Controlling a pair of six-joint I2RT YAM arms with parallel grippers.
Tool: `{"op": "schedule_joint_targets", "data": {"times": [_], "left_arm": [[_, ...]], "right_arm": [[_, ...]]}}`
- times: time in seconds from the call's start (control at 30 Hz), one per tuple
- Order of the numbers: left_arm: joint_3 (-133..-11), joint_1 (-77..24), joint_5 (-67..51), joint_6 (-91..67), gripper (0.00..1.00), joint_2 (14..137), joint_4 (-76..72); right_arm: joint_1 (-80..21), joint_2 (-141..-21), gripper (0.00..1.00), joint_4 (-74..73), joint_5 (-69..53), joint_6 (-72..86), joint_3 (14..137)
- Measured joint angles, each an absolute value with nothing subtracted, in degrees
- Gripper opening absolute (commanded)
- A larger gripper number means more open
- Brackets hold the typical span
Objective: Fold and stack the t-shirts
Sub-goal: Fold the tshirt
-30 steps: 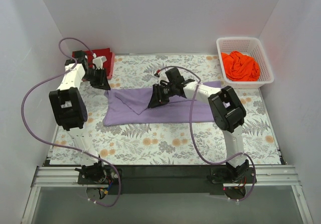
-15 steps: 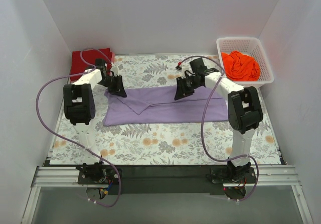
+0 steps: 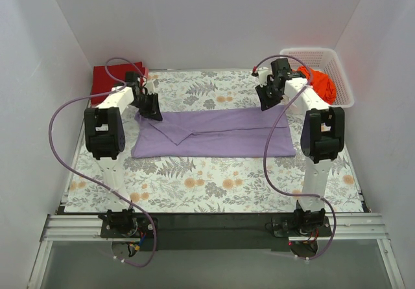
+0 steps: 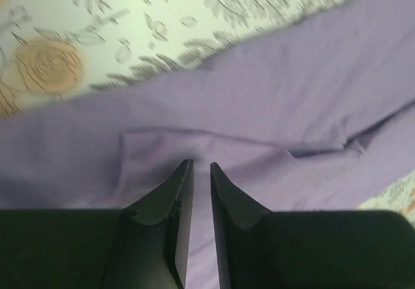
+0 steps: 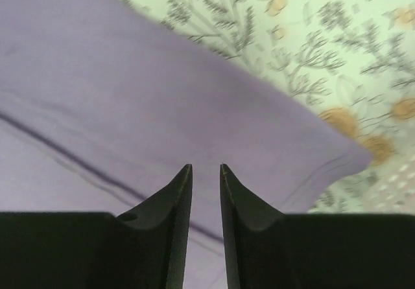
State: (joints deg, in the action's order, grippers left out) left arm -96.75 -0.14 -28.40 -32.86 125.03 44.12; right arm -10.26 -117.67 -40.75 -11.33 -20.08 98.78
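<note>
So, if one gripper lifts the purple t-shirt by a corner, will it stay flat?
Probably floppy: the purple t-shirt lies flat with soft creases and a folded flap, so it would likely drape from a corner. It looks thin, so probably light. Pushed, it may bunch up rather than slide over the table cloth.

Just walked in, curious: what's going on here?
The robot is working on a lavender-purple t-shirt spread flat on the floral tablecloth. The left gripper and right gripper sit near its far corners, jaws barely apart. A dark red shirt lies far left; an orange shirt is in the white lattice basket.
</note>
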Motion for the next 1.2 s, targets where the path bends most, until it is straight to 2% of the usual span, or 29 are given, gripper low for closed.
{"op": "schedule_joint_targets", "data": {"times": [0.13,0.37,0.6,0.8,0.93,1.03,1.2], "left_arm": [[-91.53,-1.61,-27.24,-32.84,0.17,118.08,44.29],[-80.75,-4.14,-22.63,-34.37,0.1,103.7,44.53],[-73.54,-4.34,-18.92,-35.9,0.08,102.52,45.04],[-71.66,-6.24,-16.23,-36.49,0.08,102.61,44.86],[-71.83,-8.08,-14.09,-36.6,0.07,104.81,43.77],[-75.88,-8.91,-13.02,-36.86,0.06,111.44,43.4],[-94.04,-9.39,-13.02,-37.01,0.05,123.66,47.37]], "right_arm": [[-10.37,-122.23,0.29,-40.88,-6.48,-23.77,103.85],[-10.57,-126.5,0.27,-43.22,0.93,-27.92,103.35],[-10.76,-123.76,0.23,-41.69,6.17,-31.57,95.61],[-10.74,-114.48,0.22,-39.77,7.4,-32.95,81.23],[-10.72,-104.75,0.24,-41.12,6.2,-33.23,68.2],[-10.61,-98.39,0.25,-44.03,3.97,-33.26,61.49],[-10.59,-90.65,0.27,-47.24,1.3,-33.32,59.05]]}}
